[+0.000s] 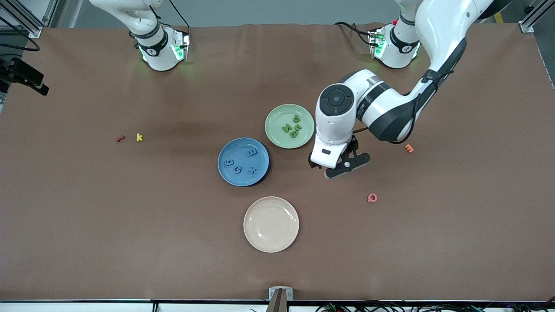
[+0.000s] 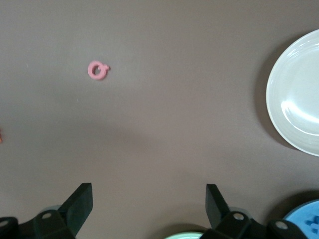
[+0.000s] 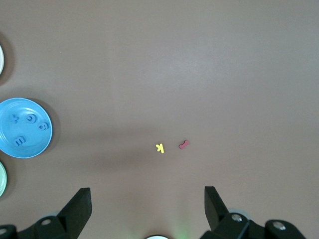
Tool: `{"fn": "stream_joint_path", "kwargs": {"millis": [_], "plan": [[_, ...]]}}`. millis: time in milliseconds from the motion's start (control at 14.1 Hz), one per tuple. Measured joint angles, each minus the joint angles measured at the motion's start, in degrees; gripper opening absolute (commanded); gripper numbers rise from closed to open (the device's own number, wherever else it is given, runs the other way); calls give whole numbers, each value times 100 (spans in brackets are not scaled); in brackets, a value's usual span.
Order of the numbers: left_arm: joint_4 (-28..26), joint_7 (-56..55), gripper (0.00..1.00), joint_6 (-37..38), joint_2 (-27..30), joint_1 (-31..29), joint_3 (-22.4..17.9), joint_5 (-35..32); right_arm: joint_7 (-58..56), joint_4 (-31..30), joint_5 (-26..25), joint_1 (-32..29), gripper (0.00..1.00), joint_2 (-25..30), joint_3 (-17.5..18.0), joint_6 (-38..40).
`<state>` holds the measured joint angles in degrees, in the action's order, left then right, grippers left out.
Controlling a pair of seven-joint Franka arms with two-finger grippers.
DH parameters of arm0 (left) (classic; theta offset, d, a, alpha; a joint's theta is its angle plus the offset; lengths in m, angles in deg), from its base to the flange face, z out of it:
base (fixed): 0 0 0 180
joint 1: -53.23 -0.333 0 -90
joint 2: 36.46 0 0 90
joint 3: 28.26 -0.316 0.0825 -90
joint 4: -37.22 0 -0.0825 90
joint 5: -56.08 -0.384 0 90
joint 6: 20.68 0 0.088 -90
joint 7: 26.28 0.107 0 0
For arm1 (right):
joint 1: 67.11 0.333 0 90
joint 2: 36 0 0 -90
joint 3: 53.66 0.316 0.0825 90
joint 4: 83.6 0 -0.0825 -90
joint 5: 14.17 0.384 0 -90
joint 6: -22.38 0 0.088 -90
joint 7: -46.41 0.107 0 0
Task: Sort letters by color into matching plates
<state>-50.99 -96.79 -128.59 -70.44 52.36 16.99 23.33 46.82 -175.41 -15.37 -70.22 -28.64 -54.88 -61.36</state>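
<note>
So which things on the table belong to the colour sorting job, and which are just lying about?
Job:
- blue plate, holding four blue letters
- green plate, holding four green letters

Lying about:
- cream plate
- pink letter
- orange letter
- yellow letter
- red letter

Left arm reaches out well above the table, left gripper spread wide, empty. Right arm waits at its base, right gripper spread wide, empty.
</note>
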Motion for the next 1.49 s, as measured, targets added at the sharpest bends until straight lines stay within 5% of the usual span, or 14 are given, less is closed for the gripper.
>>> {"fn": "stream_joint_path", "kwargs": {"millis": [283, 566, 850, 1487], "plan": [[26, 910, 100, 38, 534, 2, -556, 785, 0, -33, 72, -6, 100, 0, 92, 2], [51, 2929, 100, 492, 1574, -20, -1806, 2287, 0, -35, 217, -66, 100, 1, 97, 53], [43, 4387, 100, 1219, 2392, 90, -2878, 2870, -1, -36, 225, -70, 100, 1, 107, 121], [-719, 5744, 100, 1926, 3715, 258, -3826, 3445, -5, -38, 230, -67, 100, 2, 146, 180]]}}
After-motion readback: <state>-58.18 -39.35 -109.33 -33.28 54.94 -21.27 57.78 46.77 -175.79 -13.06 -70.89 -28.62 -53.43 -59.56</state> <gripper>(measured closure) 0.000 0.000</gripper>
